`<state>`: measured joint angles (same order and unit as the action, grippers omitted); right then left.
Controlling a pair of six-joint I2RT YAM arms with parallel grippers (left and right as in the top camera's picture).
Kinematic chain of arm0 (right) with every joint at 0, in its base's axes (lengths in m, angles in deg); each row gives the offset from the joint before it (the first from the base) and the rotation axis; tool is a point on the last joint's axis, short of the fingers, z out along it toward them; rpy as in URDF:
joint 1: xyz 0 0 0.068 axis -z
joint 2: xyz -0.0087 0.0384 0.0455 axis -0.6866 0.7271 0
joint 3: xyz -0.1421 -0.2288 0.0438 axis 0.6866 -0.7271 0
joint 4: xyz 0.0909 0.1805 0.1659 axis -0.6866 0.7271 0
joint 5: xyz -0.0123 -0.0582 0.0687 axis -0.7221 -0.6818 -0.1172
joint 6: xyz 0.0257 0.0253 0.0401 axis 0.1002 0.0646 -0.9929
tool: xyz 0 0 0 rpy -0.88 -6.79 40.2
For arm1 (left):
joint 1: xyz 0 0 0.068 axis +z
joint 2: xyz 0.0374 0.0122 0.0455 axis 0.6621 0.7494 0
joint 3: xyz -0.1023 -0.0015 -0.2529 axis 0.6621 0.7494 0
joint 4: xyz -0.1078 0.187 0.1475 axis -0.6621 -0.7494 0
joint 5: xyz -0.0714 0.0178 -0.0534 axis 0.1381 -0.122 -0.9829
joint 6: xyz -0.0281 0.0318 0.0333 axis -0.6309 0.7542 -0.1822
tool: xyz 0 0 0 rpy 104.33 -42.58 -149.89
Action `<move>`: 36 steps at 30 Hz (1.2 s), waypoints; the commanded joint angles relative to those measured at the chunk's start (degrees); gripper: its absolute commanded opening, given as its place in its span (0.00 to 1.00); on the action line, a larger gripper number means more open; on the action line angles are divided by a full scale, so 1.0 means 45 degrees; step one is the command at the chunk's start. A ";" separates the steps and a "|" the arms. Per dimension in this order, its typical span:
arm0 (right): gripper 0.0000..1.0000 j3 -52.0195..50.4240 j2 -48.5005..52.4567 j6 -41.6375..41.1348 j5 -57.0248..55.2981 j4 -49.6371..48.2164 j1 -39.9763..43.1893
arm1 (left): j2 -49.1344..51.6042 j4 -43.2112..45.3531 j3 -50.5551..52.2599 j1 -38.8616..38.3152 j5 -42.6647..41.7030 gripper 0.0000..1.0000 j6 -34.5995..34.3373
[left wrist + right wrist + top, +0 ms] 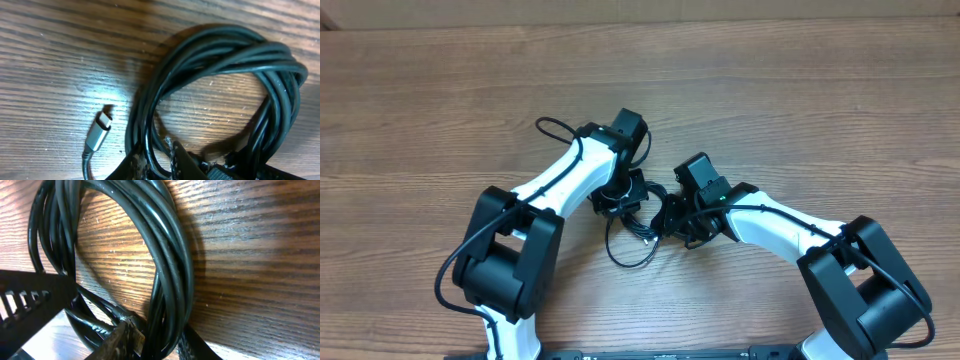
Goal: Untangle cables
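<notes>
The cables [632,228] lie as a bunch of thin black loops on the wooden table between my two arms. In the left wrist view the cables [220,55] form a coil, and a silver plug end [98,131] lies on the wood beside it. My left gripper [157,161] is closing on a few strands at the coil's lower edge. In the right wrist view the cables [170,245] run down as a thick bundle between the fingers. My right gripper [160,342] is part open around that bundle. Both grippers, left [620,196] and right [672,214], sit close together over the tangle.
The wooden table [820,110] stretches around the arms. Thicker black wires [552,128] run along the left arm and belong to the robot. A black slotted part of the other arm [25,297] shows at the left in the right wrist view.
</notes>
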<state>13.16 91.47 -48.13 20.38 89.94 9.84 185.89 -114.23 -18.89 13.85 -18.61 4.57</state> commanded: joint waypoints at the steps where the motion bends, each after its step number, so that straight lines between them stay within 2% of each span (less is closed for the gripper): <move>1: 0.27 -0.0078 0.0097 0.0000 -0.0131 0.0019 -0.0063 | 0.0058 0.0010 -0.0214 -0.0296 0.0447 0.13 -0.0136; 3: 0.24 -0.0078 0.0097 0.0000 -0.0131 0.0019 -0.0063 | 0.0058 0.0015 -0.0209 -0.0369 0.0617 0.09 -0.0189; 5: 0.10 -0.0078 0.0097 0.0000 -0.0131 0.0019 -0.0063 | 0.0058 -0.0015 -0.0189 -0.0457 0.0782 0.07 -0.0228; 7: 0.04 -0.0078 0.0097 0.0000 -0.0131 0.0019 -0.0063 | 0.0058 -0.0005 -0.0107 -0.0520 0.0787 0.06 -0.0228; 15: 0.04 -0.0078 0.0097 0.0005 -0.0131 0.0019 -0.0063 | 0.0058 0.0350 0.0452 -0.0539 0.1171 0.08 -0.0466; 18: 0.04 -0.0078 0.0097 0.0005 -0.0131 0.0015 -0.0063 | 0.0058 0.0471 0.0457 -0.0539 0.1161 0.04 -0.0471; 22: 0.04 -0.0078 0.0097 0.0005 -0.0126 0.0029 -0.0063 | 0.0058 0.0505 0.0457 -0.0539 0.1098 0.04 -0.0457; 26: 0.04 -0.0078 0.0097 0.0005 -0.0136 0.0058 -0.0063 | 0.0034 0.0500 0.0291 -0.0515 0.0894 0.04 0.0005; 36: 0.04 -0.0078 0.0097 0.0010 -0.0131 0.0063 -0.0063 | 0.0034 0.0010 -0.1336 0.0393 -0.2414 0.04 0.2103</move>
<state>13.16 91.47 -49.05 19.52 90.36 9.95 185.87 -113.66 -21.17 14.13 -22.32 9.36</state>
